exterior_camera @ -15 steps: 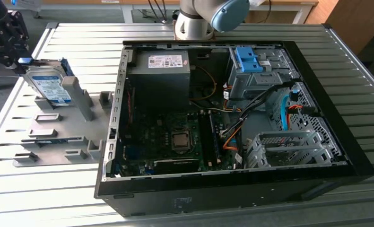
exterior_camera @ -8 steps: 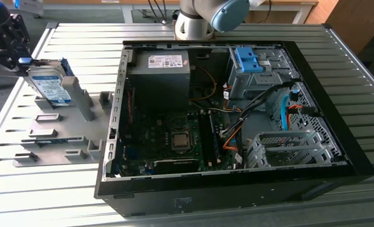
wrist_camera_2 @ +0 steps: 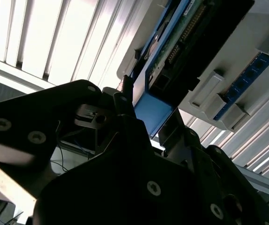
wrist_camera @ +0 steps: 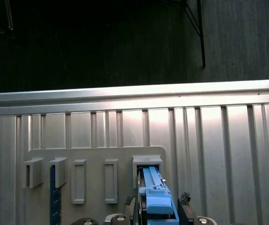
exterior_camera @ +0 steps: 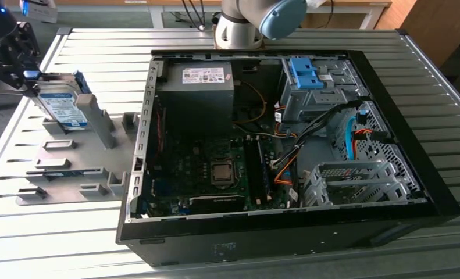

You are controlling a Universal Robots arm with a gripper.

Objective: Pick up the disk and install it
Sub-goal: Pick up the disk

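Exterior view showed the gripper (exterior_camera: 34, 81) apparently pinching the disk (exterior_camera: 65, 110), stood on edge in the fixture plate (exterior_camera: 82, 174), nine o'clock of the computer case (exterior_camera: 292, 238), its top between the fingers.

Robotics lab, ribbed aluminium workbench (exterior_camera: 59, 244), opened computer case (exterior_camera: 292, 238), grey parts fixture (exterior_camera: 74, 160)

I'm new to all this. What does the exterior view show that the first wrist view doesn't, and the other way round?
Exterior view: the open computer case with its motherboard, and part of the arm. First wrist view: the dark floor past the table's edge, and a row of slots seen head-on. Both: the ribbed table, the grey holder, and the hand clasping the disk.
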